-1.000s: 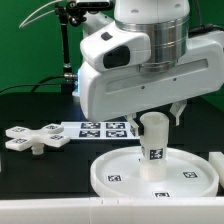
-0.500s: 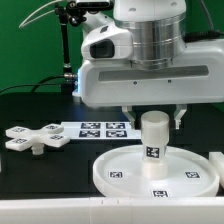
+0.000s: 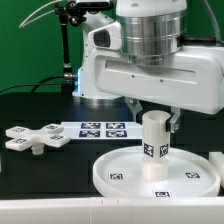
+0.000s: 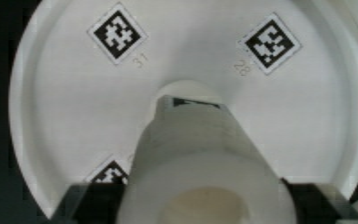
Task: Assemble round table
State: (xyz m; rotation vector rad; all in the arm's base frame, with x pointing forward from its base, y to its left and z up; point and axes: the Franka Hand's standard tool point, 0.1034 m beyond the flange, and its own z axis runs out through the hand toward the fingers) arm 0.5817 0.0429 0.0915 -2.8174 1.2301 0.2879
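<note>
Standing upright inside the rimmed round disc [image 3: 108, 172] we see the short leg [image 3: 155, 142]. Our gripper [image 3: 154, 116] brackets its top, and the fingers pinch it. The cross piece [image 3: 35, 138] lies well apart.

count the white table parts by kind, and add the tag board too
round disc: 1
cylinder leg: 1
cross-shaped piece: 1
marker board: 1
total: 4
</note>
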